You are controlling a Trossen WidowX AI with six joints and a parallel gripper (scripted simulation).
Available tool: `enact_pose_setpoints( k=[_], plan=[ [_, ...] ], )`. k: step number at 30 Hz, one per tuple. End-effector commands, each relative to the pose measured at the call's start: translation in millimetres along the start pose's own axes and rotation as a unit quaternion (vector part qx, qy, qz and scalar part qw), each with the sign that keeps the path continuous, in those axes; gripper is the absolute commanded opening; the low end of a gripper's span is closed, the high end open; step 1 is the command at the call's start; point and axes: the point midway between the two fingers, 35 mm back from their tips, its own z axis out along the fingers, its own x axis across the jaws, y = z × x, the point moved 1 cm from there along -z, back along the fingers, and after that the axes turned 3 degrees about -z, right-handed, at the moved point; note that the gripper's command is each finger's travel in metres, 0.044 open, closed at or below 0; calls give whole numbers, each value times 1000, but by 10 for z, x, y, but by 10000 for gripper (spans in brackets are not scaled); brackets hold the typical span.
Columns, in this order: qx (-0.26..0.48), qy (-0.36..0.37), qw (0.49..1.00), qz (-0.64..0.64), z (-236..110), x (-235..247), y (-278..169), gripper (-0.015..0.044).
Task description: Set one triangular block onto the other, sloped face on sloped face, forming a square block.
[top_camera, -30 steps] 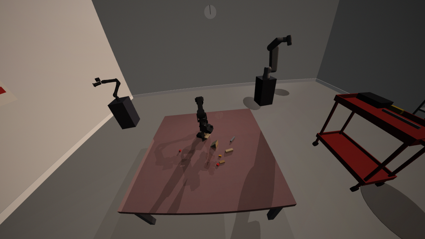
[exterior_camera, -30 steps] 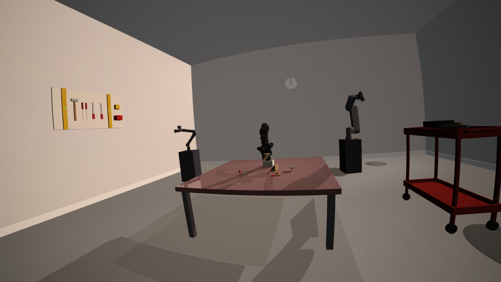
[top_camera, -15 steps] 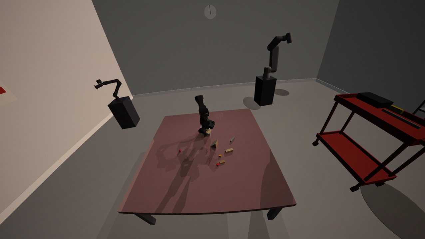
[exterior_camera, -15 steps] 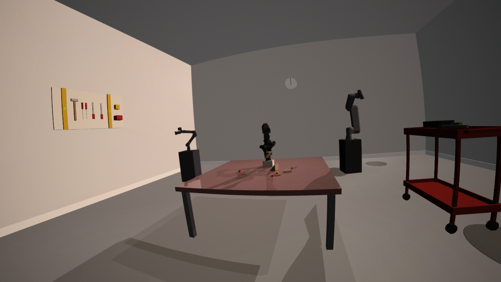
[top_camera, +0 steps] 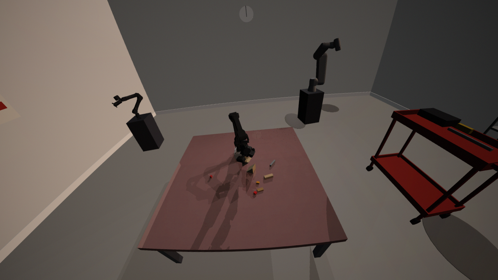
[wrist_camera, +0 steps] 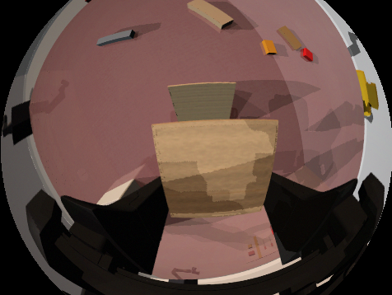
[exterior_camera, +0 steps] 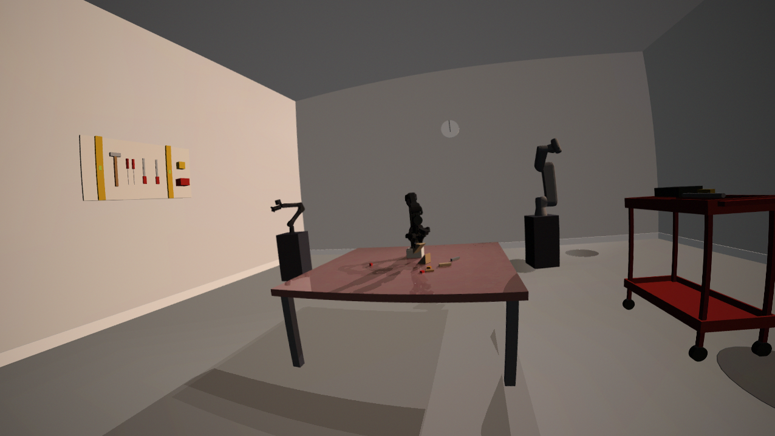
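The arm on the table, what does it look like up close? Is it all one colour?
Nearly. The arm is matt black throughout, built of chunky, blocky segments joined at rounded joints. One small pale grey part shows low on it. Its gripper ends in two broad, black, wedge-like fingers. No cables or markings are discernible.

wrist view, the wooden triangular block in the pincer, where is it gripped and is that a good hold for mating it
The pincer is shut on the held triangular block across its two flat ends, coming from above. That looks a sound hold: the ends are parallel, so the fingers sit flush, and the faces between them stay free to meet the other triangular block on the table.
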Motion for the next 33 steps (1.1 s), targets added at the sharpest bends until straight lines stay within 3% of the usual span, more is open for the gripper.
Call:
enact_pose_setpoints(
  k=[1,12,33],
  plan=[
    [-1,2,1000,1,143,25,51,0],
    [-2,2,1000,1,421,38,164,0],
    [0,3,1000,0,487,44,188,0]
  ],
)
